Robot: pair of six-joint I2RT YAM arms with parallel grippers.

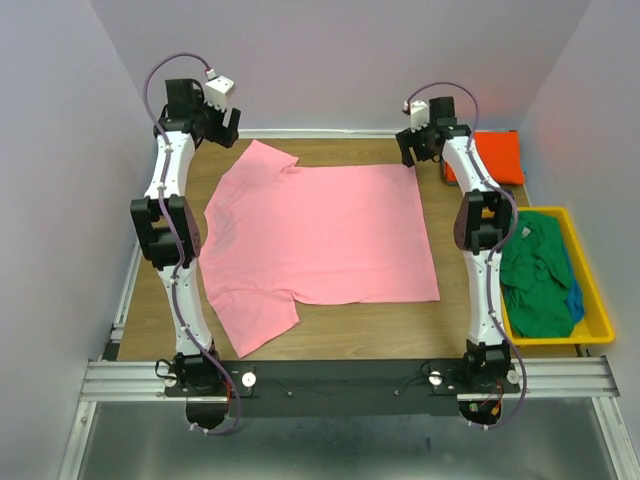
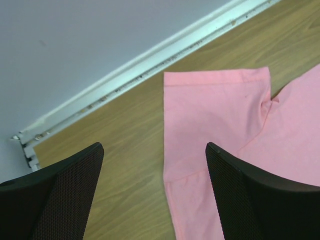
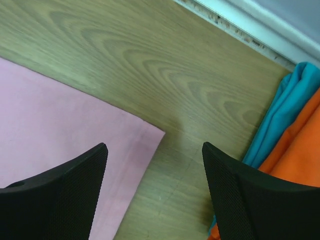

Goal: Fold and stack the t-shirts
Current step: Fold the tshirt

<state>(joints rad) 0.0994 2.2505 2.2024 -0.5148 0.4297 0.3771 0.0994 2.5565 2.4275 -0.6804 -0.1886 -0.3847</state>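
Note:
A pink t-shirt [image 1: 320, 235] lies spread flat on the wooden table, collar to the left, hem to the right. My left gripper [image 1: 222, 125] is open and empty above its far sleeve [image 2: 210, 105]. My right gripper [image 1: 418, 148] is open and empty above the far hem corner [image 3: 145, 137]. A folded orange t-shirt [image 1: 495, 157] lies at the far right with a blue one [image 3: 282, 117] under it. A green t-shirt [image 1: 535, 275] and a blue one [image 1: 575, 300] lie crumpled in the yellow bin.
The yellow plastic bin [image 1: 592, 290] stands at the table's right edge. A white rail [image 2: 150, 65] runs along the back wall. Grey walls close in the table on three sides.

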